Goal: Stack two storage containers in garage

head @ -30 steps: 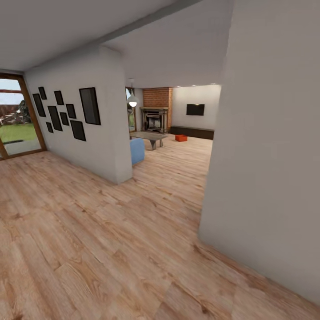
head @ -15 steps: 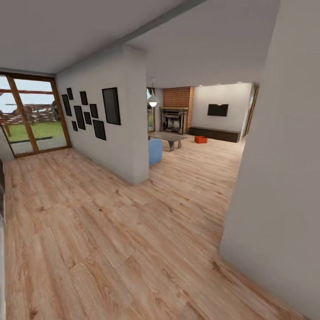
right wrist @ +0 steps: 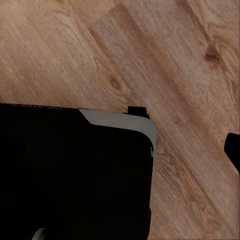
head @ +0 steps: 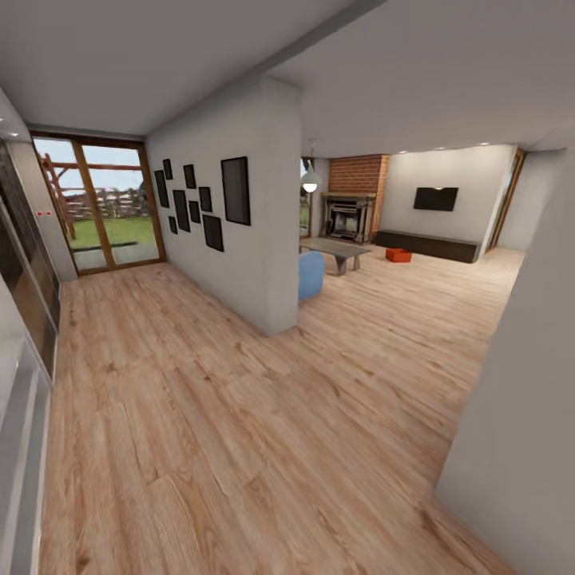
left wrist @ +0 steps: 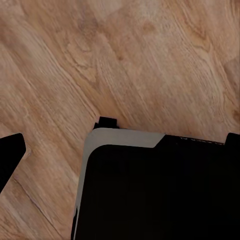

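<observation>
Orange-red storage container (head: 398, 255) on the living room's wood plank floor (head: 239, 415) at one o'clock, before the brick fireplace (head: 350, 209), claw state impossible to tell.

A white partition wall (head: 263, 231) with a bunch of black picture frames (head: 200, 204) splits the space, blue chair (head: 311, 274) and grey coffee table (head: 335, 249) sitting just past it.
</observation>
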